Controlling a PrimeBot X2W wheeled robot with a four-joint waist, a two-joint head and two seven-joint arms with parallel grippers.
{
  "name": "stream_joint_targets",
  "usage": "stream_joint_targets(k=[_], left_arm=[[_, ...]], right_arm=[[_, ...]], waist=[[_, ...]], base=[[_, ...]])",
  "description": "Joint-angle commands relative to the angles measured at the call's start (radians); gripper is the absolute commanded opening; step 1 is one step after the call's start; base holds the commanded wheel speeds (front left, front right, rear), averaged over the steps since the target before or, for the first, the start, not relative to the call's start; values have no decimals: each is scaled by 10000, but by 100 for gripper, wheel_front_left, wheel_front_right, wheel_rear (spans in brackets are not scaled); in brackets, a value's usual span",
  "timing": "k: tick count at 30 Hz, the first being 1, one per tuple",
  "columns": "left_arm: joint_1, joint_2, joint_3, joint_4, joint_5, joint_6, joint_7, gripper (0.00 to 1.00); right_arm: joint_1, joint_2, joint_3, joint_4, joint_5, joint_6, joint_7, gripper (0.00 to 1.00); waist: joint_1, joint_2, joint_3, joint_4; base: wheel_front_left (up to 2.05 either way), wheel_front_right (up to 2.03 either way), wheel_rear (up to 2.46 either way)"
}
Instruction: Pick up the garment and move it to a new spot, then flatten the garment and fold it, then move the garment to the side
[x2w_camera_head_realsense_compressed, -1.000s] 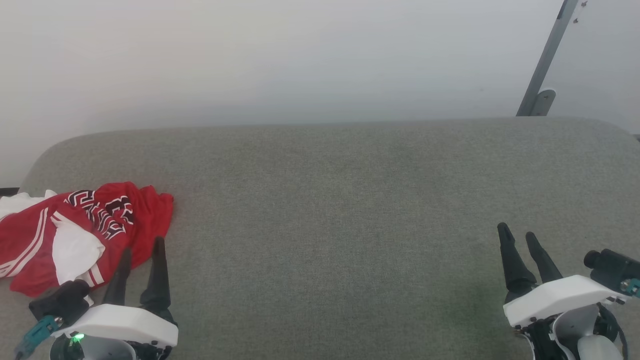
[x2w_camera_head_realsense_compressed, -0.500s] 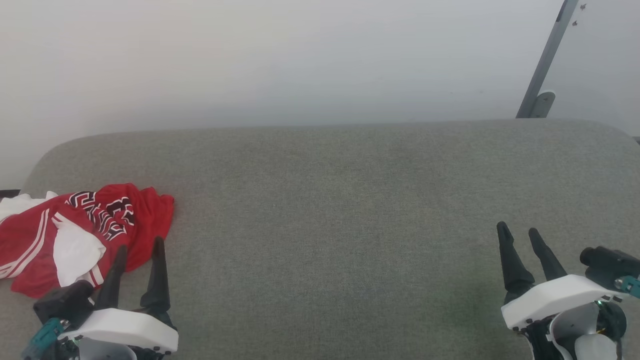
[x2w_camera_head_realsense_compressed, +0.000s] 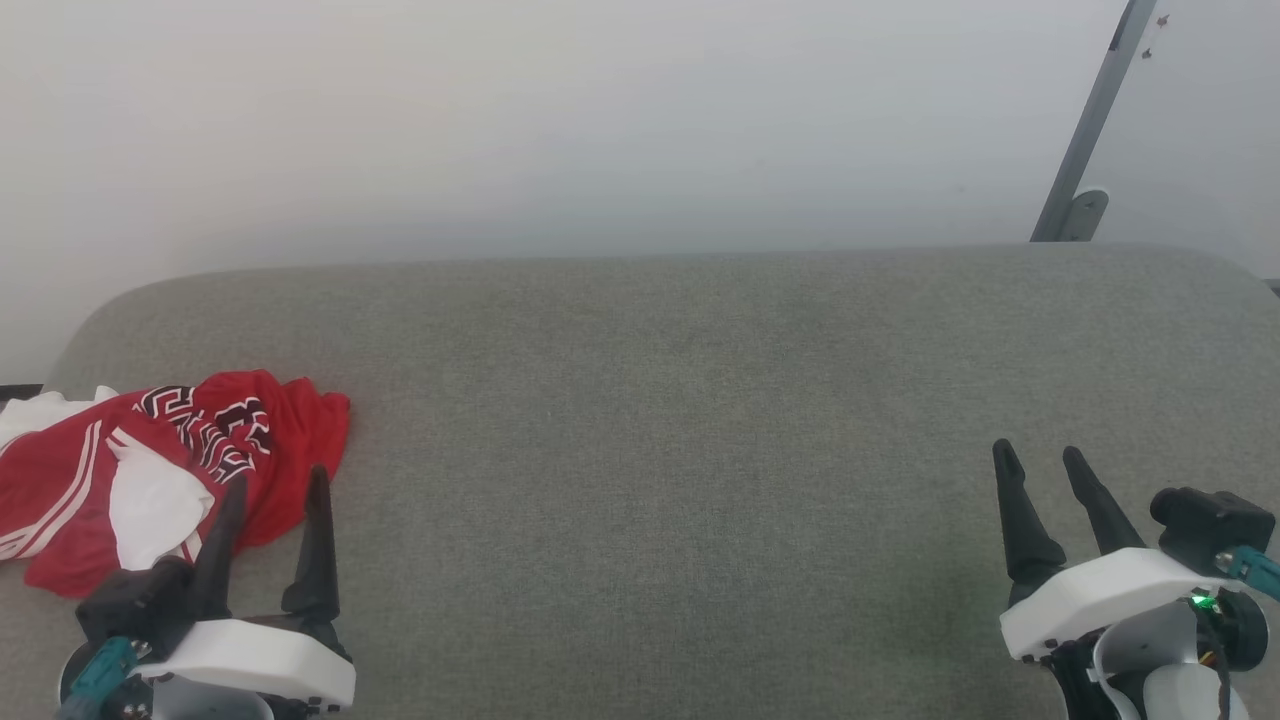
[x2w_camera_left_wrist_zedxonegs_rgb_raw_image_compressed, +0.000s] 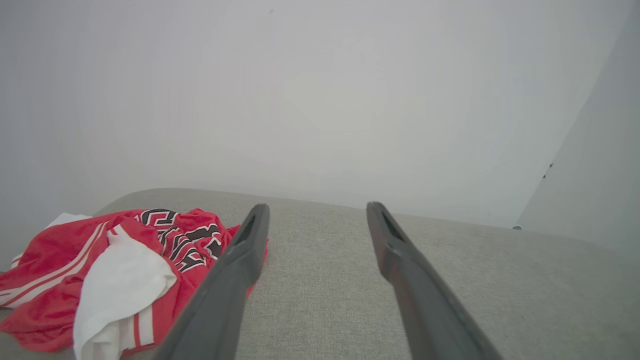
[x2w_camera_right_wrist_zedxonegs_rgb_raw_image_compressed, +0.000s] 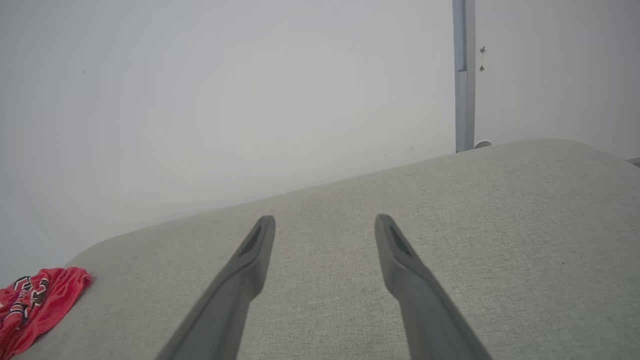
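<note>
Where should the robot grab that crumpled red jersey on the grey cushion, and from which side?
Probably the bunched red fold beside the black lettering, at the jersey's right edge. It stands up from the heap and borders bare grey cushion. Bring the open left gripper, the nearer one, from that side.

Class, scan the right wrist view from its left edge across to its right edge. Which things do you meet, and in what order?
garment → right gripper → grey upright post
</note>
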Motion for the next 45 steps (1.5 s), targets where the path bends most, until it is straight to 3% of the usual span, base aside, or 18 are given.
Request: stream_joint_targets(k=[1, 25, 45], left_arm=[[62, 88, 37, -106, 260, -64, -106, 100], [202, 129, 212, -206, 1642, -444, -522, 100], [128, 32, 274, 78, 1457, -556, -521, 100]], right_arm=[[-19, 23, 22, -81, -272, 6, -108, 100], [4, -4, 123, -233, -1871, 7, -393, 100], [43, -97, 219, -221, -1873, 6, -483, 100]], waist=[[0, 0, -12, 6], [0, 0, -131, 20], [0, 0, -168, 61]], base=[[0, 0, 0], [0, 0, 0], [0, 0, 0]])
